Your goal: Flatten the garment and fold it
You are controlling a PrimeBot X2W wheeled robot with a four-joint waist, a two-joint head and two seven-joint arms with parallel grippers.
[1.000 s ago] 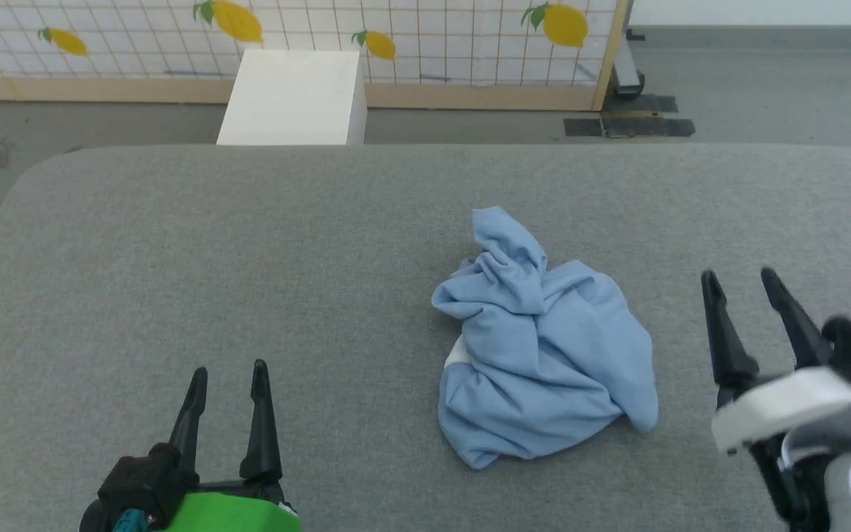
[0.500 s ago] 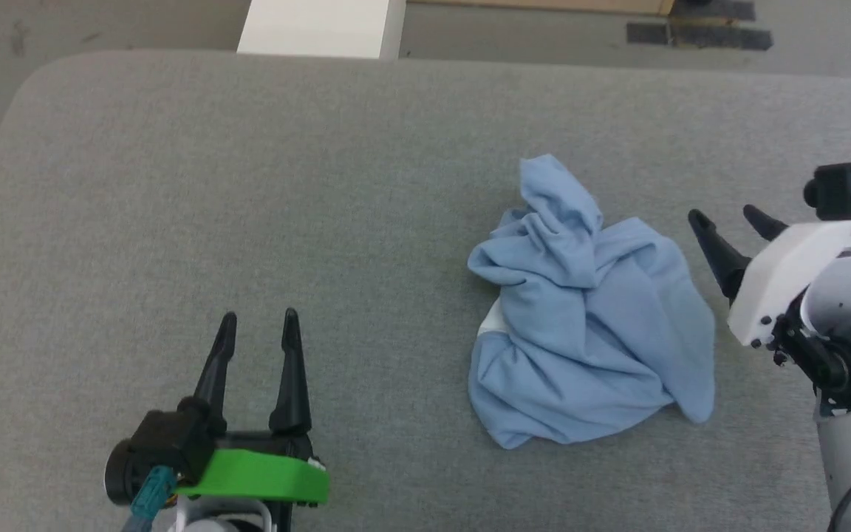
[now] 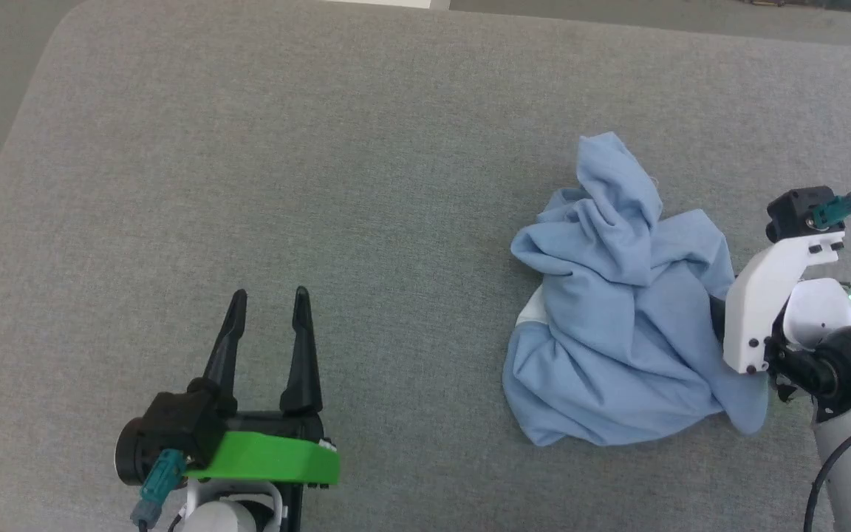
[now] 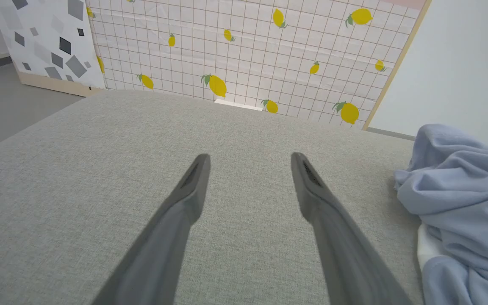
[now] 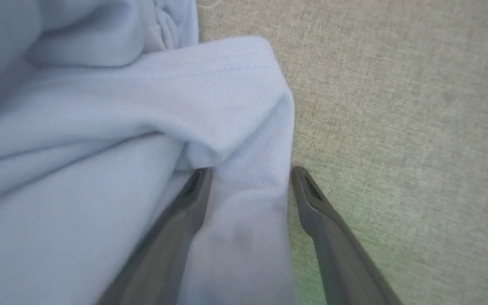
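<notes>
The garment (image 3: 617, 318) lies in a crumpled heap on the grey fabric-covered tabletop (image 3: 322, 148), toward its right edge and about midway between the far and near edges. One twisted peak points at the far edge, and a sliver of white lining (image 3: 532, 310) shows on the side facing the tabletop's left edge. Nothing is spread out yet, so flattening has not really begun. The right gripper (image 5: 250, 170) comes in low at the heap's right-hand side. Its two fingers stand apart with a loose flap of blue knit lying between them, one finger pressed against the cloth and the other over bare grey fabric. That looks like a reach for a stitched hem edge (image 5: 227, 55), probably to have an outer border to pull the bundle open with. The jaws have not closed on it. The left gripper (image 3: 269, 293) hovers over bare tabletop near the near edge, left of centre and well apart from the garment, its fingers spread wide and holding nothing. It seems to be parked clear so the right arm can work first.
</notes>
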